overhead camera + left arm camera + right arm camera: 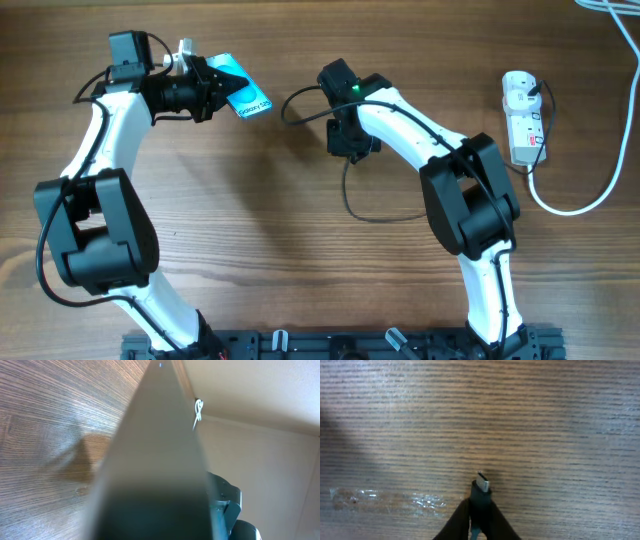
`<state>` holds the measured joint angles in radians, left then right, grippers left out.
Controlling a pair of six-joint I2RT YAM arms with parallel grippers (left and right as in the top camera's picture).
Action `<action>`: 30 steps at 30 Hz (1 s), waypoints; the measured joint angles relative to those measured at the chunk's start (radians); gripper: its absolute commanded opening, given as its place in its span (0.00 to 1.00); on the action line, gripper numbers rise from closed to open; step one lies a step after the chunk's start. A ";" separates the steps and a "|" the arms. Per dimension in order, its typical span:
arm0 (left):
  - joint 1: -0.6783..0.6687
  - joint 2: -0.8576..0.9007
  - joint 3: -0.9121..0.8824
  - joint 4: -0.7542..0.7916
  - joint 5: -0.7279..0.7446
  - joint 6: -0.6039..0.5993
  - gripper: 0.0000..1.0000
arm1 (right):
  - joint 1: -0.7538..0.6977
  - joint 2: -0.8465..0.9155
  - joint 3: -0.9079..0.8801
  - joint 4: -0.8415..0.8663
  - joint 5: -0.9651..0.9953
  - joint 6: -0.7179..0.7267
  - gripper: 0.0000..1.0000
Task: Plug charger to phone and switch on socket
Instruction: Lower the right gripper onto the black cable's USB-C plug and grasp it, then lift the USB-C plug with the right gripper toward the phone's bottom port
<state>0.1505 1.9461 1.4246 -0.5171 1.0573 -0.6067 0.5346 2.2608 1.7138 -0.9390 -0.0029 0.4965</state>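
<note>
Wood table carries the white socket far out on the right side, its thick white cord looping away beside it, well apart from both arms. Left end effector is clamped on one end of the phone at the far left-centre, teal screen facing up, white strip end pointing toward the right arm; the left wrist view gives only a blurred dark wedge. Right end effector is slightly open and opening around the charger just behind the plug, metal tip poking forward over bare table, clear of the phone.
</note>
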 measured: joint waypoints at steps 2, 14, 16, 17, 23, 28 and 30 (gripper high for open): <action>0.000 0.000 0.000 0.000 0.000 0.000 0.04 | 0.000 -0.002 -0.002 0.000 -0.002 0.000 0.17; 0.000 0.000 0.000 -0.003 0.000 0.000 0.04 | -0.001 -0.004 -0.006 0.018 -0.043 0.035 0.04; 0.000 0.000 0.000 -0.003 0.000 0.000 0.04 | -0.002 -0.004 -0.009 0.026 -0.061 0.053 0.04; 0.000 0.000 0.000 -0.003 0.000 0.000 0.04 | -0.003 -0.005 -0.010 0.029 -0.071 0.053 0.04; 0.000 0.000 0.000 -0.003 0.000 0.000 0.04 | -0.012 -0.014 -0.037 0.096 -0.267 -0.031 0.04; 0.000 0.000 0.000 -0.003 0.005 0.000 0.04 | -0.060 -0.151 -0.059 0.068 -0.426 -0.123 0.05; 0.000 0.000 0.000 -0.002 0.015 0.000 0.04 | -0.084 -0.246 -0.058 0.057 -0.459 -0.163 0.05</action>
<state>0.1505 1.9461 1.4242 -0.5194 1.0725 -0.6067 0.4507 2.0151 1.6554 -0.8822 -0.4622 0.3336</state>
